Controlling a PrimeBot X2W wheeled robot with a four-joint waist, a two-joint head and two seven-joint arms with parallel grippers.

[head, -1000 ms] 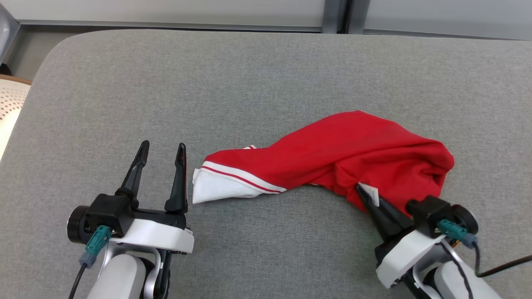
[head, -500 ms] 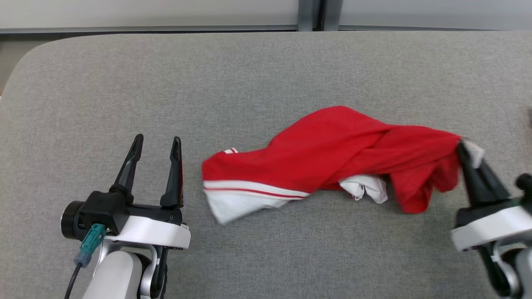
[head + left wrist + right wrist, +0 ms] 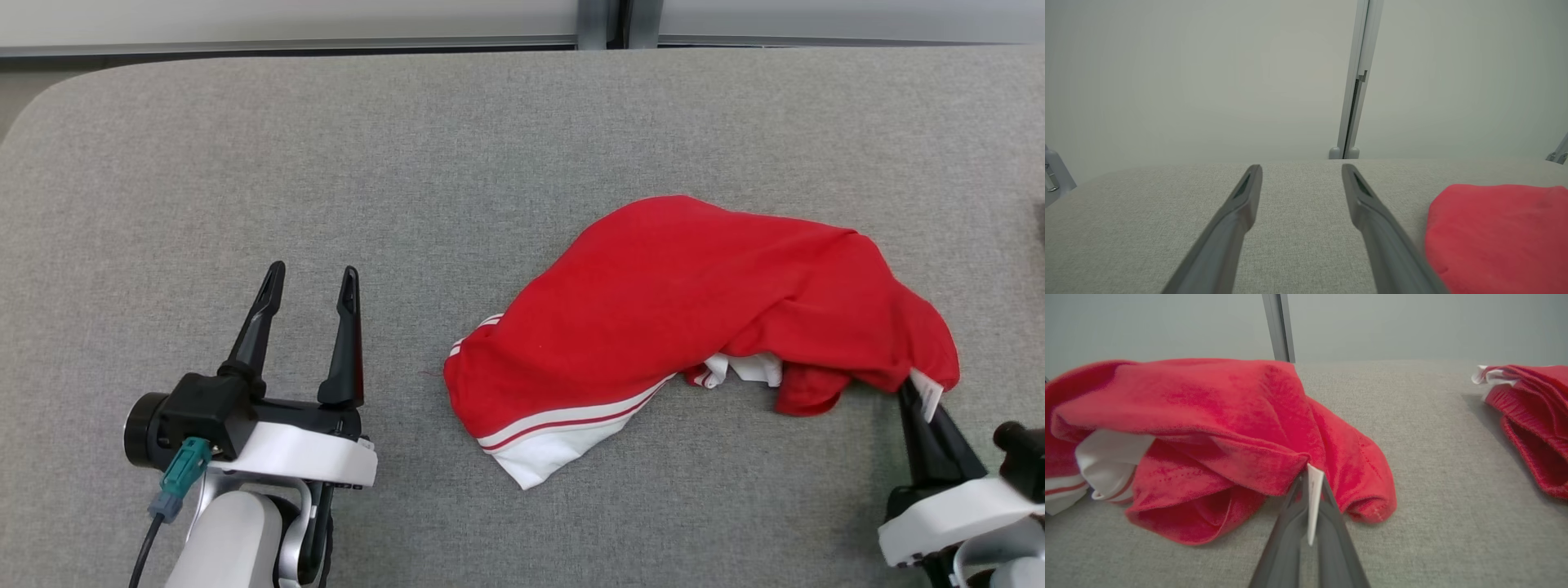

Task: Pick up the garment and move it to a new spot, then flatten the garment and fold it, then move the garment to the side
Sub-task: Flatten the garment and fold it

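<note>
Item 1. Garment (image 3: 694,310): red cloth with a white hem band carrying red stripes. It lies bunched in a loose heap on the grey padded surface (image 3: 326,163), running from the middle of the head view out toward 3 o'clock. The striped hem end points to 7 o'clock; a fold of white lining shows under the heap's 5 o'clock side. A white label (image 3: 928,394) sits at the 4 o'clock edge.

Item 2. Right gripper (image 3: 908,390): at 4 o'clock in the head view, fingers clenched together on the garment's edge at the label. In the right wrist view the label (image 3: 1314,498) stands pinched between the fingers, and the red cloth is lifted at that point.

Item 3. Left gripper (image 3: 313,269): at 8 o'clock in the head view, fingers spread wide and grasping nothing, fingertips pointing to 12 o'clock, well apart from the garment's hem end.

Item 4. Second red cloth (image 3: 1531,428): at 3 o'clock in the right wrist view, lying apart from the garment on the same surface.

Item 5. Pale wall with a grey upright post (image 3: 1355,81) beyond the surface's far edge
</note>
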